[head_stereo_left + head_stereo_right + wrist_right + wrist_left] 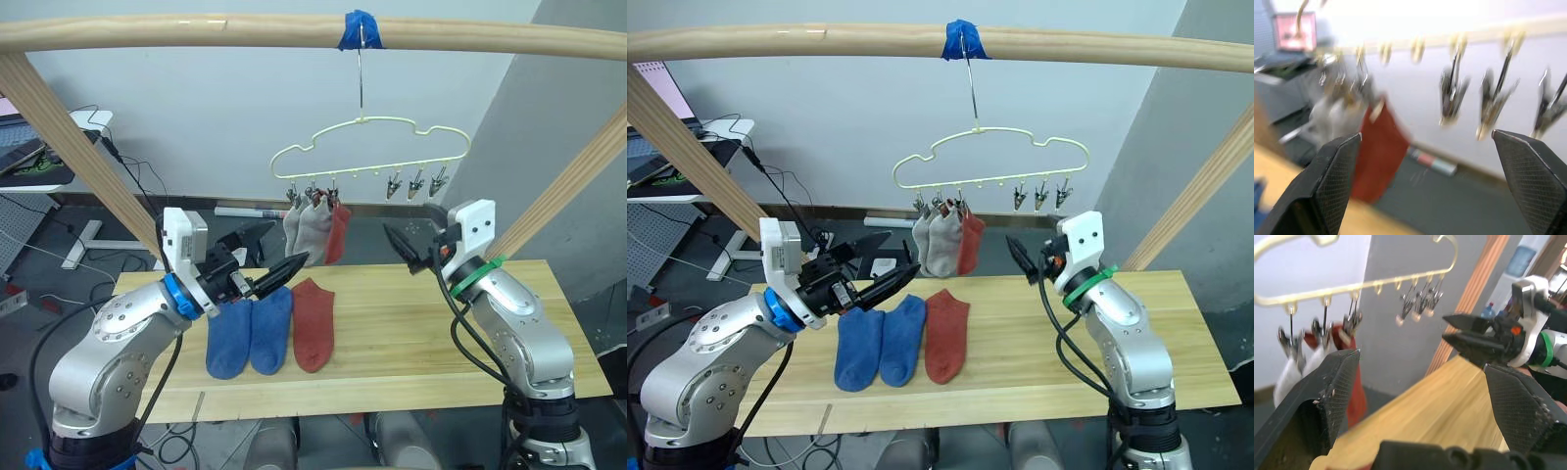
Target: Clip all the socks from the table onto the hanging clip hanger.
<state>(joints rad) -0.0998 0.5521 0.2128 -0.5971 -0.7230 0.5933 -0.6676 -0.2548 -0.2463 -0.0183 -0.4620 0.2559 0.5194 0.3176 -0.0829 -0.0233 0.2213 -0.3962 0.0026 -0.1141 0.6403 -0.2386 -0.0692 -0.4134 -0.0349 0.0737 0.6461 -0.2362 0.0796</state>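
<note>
Socks on the table [411,343]: two blue socks [251,333], one red sock [314,323]
Socks clipped on the clip hanger [369,147]: two grey socks [308,228], one red hanging sock [338,233]
Empty clips [415,183]: three

left pincer [277,275] open, right pincer [399,245] open

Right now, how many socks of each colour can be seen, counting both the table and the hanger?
Blue socks: 2, flat on the table
Red socks: 2, one on the table, one clipped to the hanger
Grey socks: 2, both clipped to the hanger
Total: 6 socks, 3 on the table and 3 hanging.
</note>
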